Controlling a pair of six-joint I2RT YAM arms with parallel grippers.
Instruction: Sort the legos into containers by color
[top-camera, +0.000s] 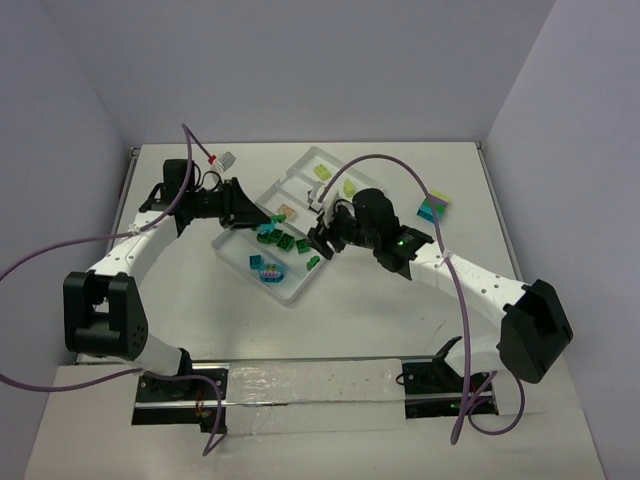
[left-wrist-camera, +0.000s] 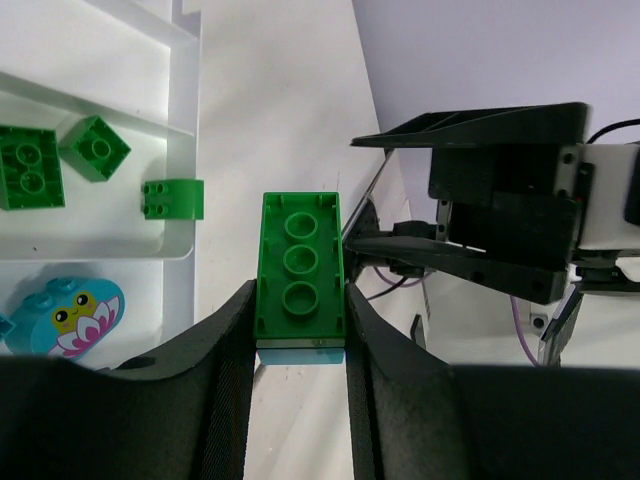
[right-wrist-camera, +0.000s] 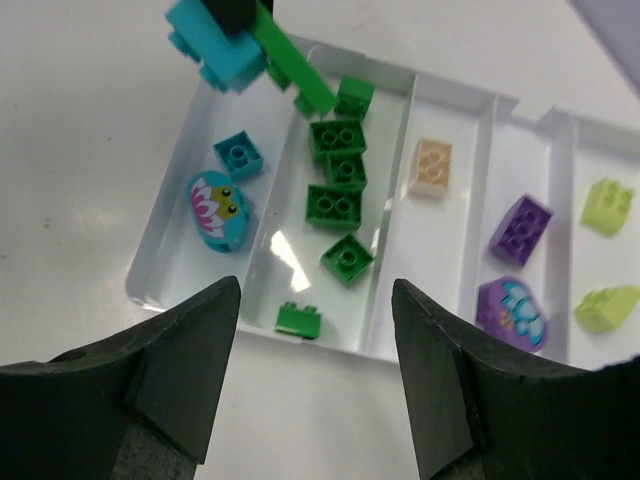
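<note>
Bricks lie grouped by colour in the clear tray (right-wrist-camera: 452, 262), which sits slantwise in the middle of the desk. The compartment closest to the near edge holds a small teal brick (right-wrist-camera: 240, 155) and a teal lotus-faced piece (right-wrist-camera: 218, 208). The next holds several green bricks (right-wrist-camera: 335, 205), some touching, with one small green brick (right-wrist-camera: 298, 318) alone at the end nearer the right edge. After that comes a single peach brick (right-wrist-camera: 432, 165), then a purple brick (right-wrist-camera: 520, 228) near a rounded purple piece (right-wrist-camera: 512, 308). Toward the far edge lie two yellow-green bricks (right-wrist-camera: 607, 205).

The left gripper (left-wrist-camera: 300, 305) hangs over the end of the tray that faces the desk's left edge. Its jaws pinch a long green brick (left-wrist-camera: 300, 250) by its long sides, and a teal block (left-wrist-camera: 300, 356) is stuck beneath that brick. Seen from the right wrist, this pair is lifted clear of the tray floor, above the ends of the teal and green compartments.

The right gripper (right-wrist-camera: 314, 292) hovers above the opposite end of the tray, jaws spread wide with nothing between them.

A mixed clump (top-camera: 433, 208) of teal, green and purple lies on the desk toward the right edge, well apart from the tray.
</note>
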